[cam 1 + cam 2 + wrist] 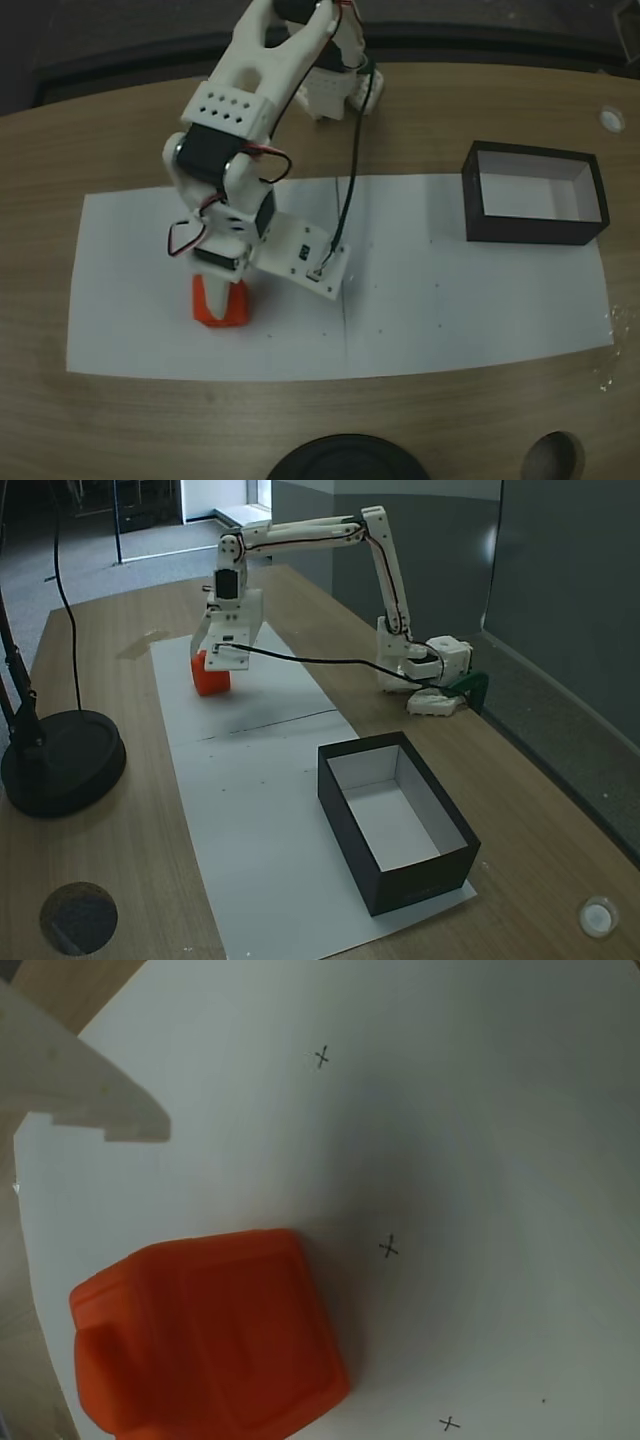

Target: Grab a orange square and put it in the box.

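The orange square [212, 308] sits on the white paper at its left end in a fixed view. It lies at the bottom left of the wrist view [210, 1335], resting flat on the paper. My gripper [223, 292] hangs right over it, open, with its fingers down on either side of the cube [210, 680]. One white finger [85, 1085] shows at the wrist view's upper left, apart from the cube. The box [535, 232] stands open-topped and with nothing inside at the paper's right end, far from the gripper [212, 664]; its black wall [420, 880] faces the other fixed camera.
A long white paper sheet [450, 320] with small pencil crosses [389, 1248] covers the wooden table. A black round stand base [60, 760] sits near the paper beside the cube. A cable hole [555, 460] and a white cap [611, 118] mark the tabletop.
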